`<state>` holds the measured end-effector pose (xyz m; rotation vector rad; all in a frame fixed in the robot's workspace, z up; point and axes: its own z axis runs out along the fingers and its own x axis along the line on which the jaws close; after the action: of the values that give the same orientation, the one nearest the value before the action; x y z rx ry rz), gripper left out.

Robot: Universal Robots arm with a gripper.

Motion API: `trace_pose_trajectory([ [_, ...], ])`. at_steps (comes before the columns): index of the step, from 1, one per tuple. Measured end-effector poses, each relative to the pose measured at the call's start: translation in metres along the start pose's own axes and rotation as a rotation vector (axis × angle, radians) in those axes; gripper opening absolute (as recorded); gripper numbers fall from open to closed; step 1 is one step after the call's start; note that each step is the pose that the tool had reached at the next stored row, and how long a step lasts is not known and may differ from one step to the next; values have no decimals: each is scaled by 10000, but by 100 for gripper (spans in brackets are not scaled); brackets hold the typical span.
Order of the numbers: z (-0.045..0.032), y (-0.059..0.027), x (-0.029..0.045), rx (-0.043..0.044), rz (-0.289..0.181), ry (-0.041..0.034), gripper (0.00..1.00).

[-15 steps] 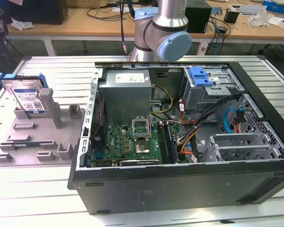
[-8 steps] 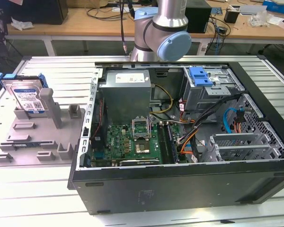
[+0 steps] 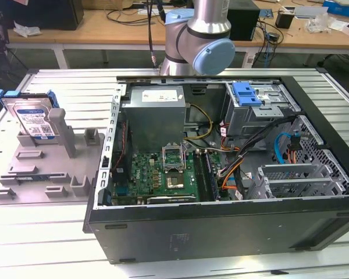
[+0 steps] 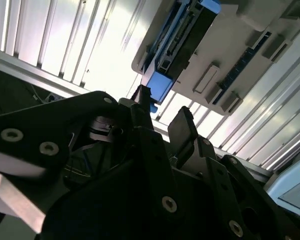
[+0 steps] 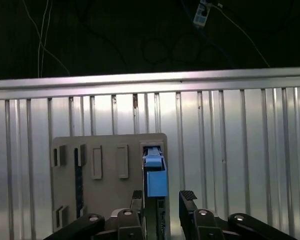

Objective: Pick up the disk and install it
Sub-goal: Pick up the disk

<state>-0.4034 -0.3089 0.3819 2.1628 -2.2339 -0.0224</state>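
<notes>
The disk [image 3: 34, 119] stands up on its edge in a grey holder [image 3: 41, 174], leaning back a little. The holder lies on the metal table [image 3: 46, 250], on the exterior view's left of the open computer case [image 3: 221, 226]. The disk is not in the computer; it is well apart from the metal drive cage [image 3: 262, 113] inside the case. In the first wrist view the gripper [image 5: 161, 197] is open and holds nothing. Its two black fingers [image 5: 187, 196] stand apart with a clear gap between them. The disk's thin edge faces this camera, and the blue bracket [image 5: 156, 180] around it sits right in line with that gap. So one finger is off to each flat side of the disk, and the disk's long side runs straight away from the gripper, not across it. In the second wrist view the fingertips [image 4: 182, 120] are near the blue end of the disk but not touching it; there is bright table between them. From these pictures I judge that the disk lies straight ahead of the open fingers, and the flat sides are turned the right way for the fingers to close on them
</notes>
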Motion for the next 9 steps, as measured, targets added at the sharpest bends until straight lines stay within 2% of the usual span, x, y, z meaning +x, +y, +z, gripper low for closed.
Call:
trace_pose_trajectory([
  [2,3,0,0,52,-250,56,42],
  [4,5,-1,0,102,-274,109,42],
  [9,4,0,0,100,-274,126,42],
])
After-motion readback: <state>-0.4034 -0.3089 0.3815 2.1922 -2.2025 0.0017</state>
